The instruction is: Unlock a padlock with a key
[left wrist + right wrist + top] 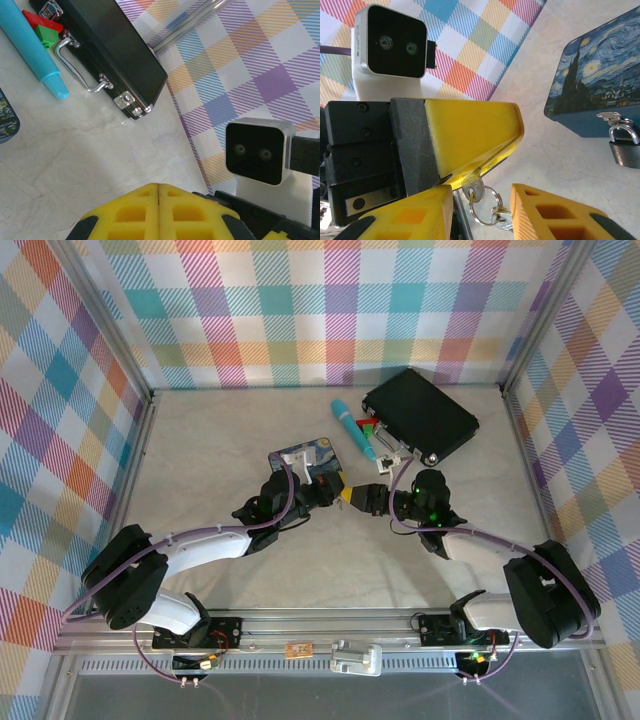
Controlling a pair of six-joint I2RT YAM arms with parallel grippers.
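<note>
Right wrist view: my left gripper [485, 165] pinches the key [473, 189] for handover between my right gripper's [485, 212] parted fingers, padlock [623, 150] hanging on the tin [590, 85].

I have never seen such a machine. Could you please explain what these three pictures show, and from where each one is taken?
These are two robot arms, bolted at the near edge of a table. One picture looks down from above. The other two come from a small camera on each arm's wrist, so each sees its own yellow fingers at the bottom edge.

On the table lie a black case, a teal pen and a painted tin. A small padlock hangs from the tin's clasp.

The left hand is shut and pinches a small key, whose ring dangles below it. The right hand is open. In its own camera its fingers stand on either side of that ring without gripping it.
</note>
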